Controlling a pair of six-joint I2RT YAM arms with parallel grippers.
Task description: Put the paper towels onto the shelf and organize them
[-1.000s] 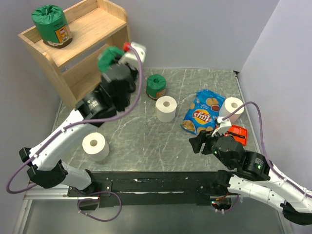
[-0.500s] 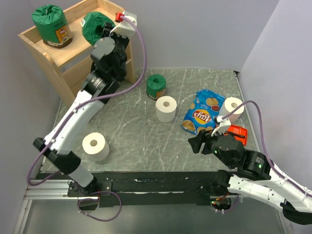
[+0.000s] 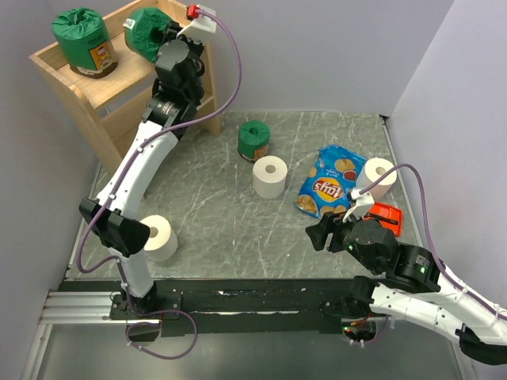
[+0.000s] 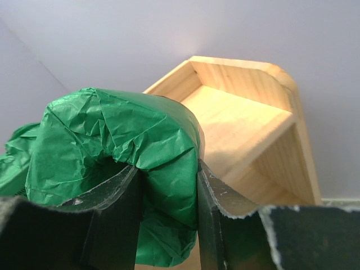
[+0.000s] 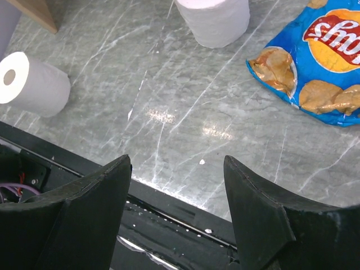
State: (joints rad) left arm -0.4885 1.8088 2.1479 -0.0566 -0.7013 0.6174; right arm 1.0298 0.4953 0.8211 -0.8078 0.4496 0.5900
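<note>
**Left gripper holds a green roll over the shelf's top tier; right gripper open and raised**

Your left gripper (image 3: 161, 37) is clamped on the held green roll (image 3: 145, 32), with the arm stretched up and back to the wooden shelf (image 3: 119, 83). In the left wrist view, both fingers (image 4: 216, 214) press into the crinkly wrap of that roll (image 4: 112, 129), and the bare boards of the shelf (image 4: 242, 118) lie beyond it. From above, the roll sits over the top tier near its right side panel. You cannot tell whether it is touching the board.

The shelved green roll (image 3: 81, 39) stands upright at the left end of the same tier, apart from the held one.

Your right gripper (image 3: 323, 233) hangs well above the near right part of the marble surface (image 3: 222, 214). Its jaws are spread and there is nothing between them. The right wrist view shows only bare surface between the fingers (image 5: 95, 191).

Four rolls stand on the surface:
- The loose green roll (image 3: 254, 140) is toward the back.
- The middle white roll (image 3: 270, 176) is just in front of it.
- The near-left white roll (image 3: 158, 236) is beside the left arm's lower link.
- The far-right white roll (image 3: 379, 176) is near the right edge.

A blue Lay's chip bag (image 3: 329, 184) lies between the middle white roll and the far-right white roll. A red packet (image 3: 386, 218) lies just in front of the far-right white roll.
</note>
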